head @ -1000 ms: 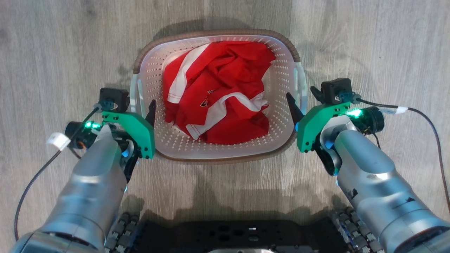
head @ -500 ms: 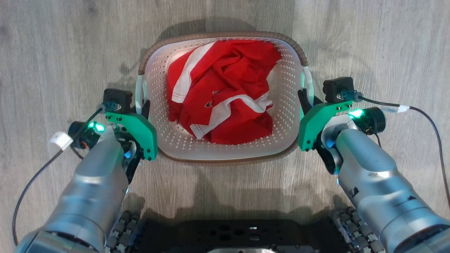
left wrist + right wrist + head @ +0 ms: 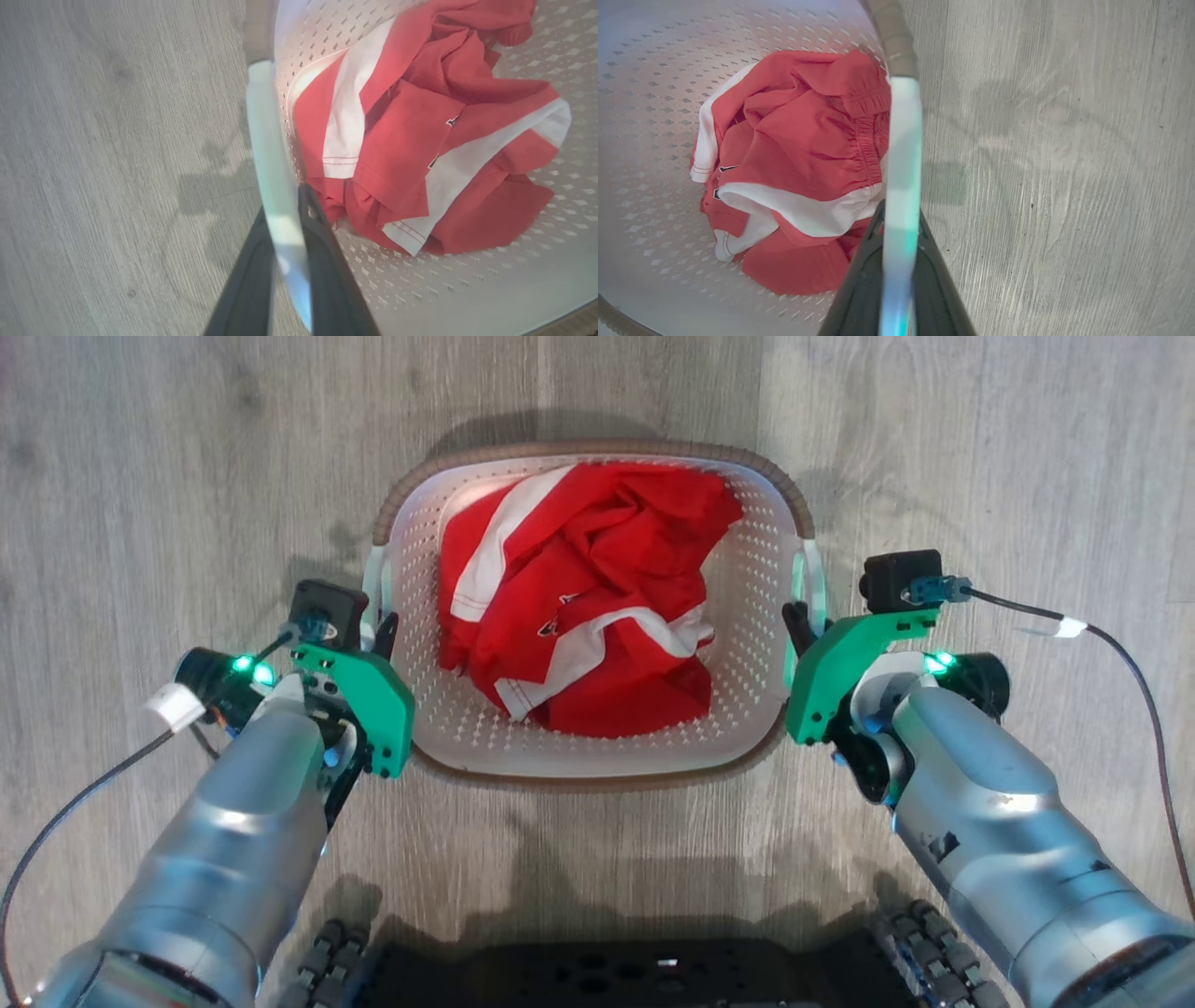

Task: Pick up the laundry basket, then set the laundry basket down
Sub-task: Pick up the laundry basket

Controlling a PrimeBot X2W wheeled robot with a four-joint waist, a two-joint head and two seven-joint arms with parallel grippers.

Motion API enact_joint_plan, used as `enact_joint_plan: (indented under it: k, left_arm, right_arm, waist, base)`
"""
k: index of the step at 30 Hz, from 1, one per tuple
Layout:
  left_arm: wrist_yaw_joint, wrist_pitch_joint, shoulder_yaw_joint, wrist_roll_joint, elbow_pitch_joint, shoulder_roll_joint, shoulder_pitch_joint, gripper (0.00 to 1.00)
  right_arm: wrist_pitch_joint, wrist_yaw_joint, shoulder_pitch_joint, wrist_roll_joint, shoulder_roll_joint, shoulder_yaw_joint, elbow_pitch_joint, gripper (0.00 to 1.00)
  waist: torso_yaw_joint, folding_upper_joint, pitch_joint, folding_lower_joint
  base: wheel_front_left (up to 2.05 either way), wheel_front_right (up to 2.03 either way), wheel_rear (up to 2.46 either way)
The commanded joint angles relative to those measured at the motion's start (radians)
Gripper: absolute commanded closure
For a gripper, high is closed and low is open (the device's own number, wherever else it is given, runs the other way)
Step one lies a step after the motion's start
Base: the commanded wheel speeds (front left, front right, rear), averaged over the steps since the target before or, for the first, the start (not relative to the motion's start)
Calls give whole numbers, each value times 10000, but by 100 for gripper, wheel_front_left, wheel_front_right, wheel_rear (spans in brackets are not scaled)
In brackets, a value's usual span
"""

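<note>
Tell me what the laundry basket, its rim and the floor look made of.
The laundry basket: likely moulded white plastic, matte, with regular punched holes. Its rim: brown, ribbed woven look, perhaps plastic wicker. The floor: grey wood-grain planks, possibly laminate.

The laundry basket (image 3: 747, 644) is white, brown-rimmed; the garment (image 3: 579, 607) red with white bands.

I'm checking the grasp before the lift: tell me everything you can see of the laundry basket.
The laundry basket is small, rounded-rectangular, white perforated plastic with a brown woven-look rim and a pale handle on each side. It is upright, holding a crumpled red and white garment. The left gripper clamps its left handle between its fingers, the right gripper its right handle. Whether it is clear of the wood-look floor cannot be told.
</note>
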Motion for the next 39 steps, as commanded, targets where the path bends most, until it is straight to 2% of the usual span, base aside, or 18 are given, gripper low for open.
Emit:
enact_joint_plan:
  k: [1,7,14,20,24,31,39]
  left_arm:
    - [6,-67,-281,-77,-153,300,344,100]
    - [6,40,-1322,-404,-274,507,313,100]
    - [6,532,-2846,-1323,-872,924,313,100]
    - [6,1167,-4367,-2283,-1673,1507,311,100]
    - [6,1919,-5445,-3249,-2528,2016,307,100]
    - [6,3263,-5840,-3833,-4027,2728,539,100]
    - [6,5290,-5854,-4173,-5959,3585,1023,100]
  right_arm:
    - [138,62,493,274,235,385,-231,100]
    - [561,62,366,921,235,805,-67,100]
    - [1252,62,160,1473,235,1558,158,100]
    - [2017,62,51,1914,235,2136,114,100]
    - [3030,62,-13,2170,235,2667,168,100]
    - [4520,62,-81,2333,235,3482,-55,100]
    - [5801,62,-175,2874,235,3879,-521,100]
  waist:
    - [-66,0,-158,-1]
    - [-163,0,-470,-1]
    - [-282,0,-1030,-1]
    - [-376,0,-1648,-1]
    - [-379,0,-2220,-1]
    - [-349,0,-3077,-1]
    - [-315,0,-4008,-1]
  base:
    - [0,0,0]
    - [0,0,0]
    - [0,0,0]
    - [0,0,0]
    - [0,0,0]
    - [0,0,0]
    - [0,0,0]
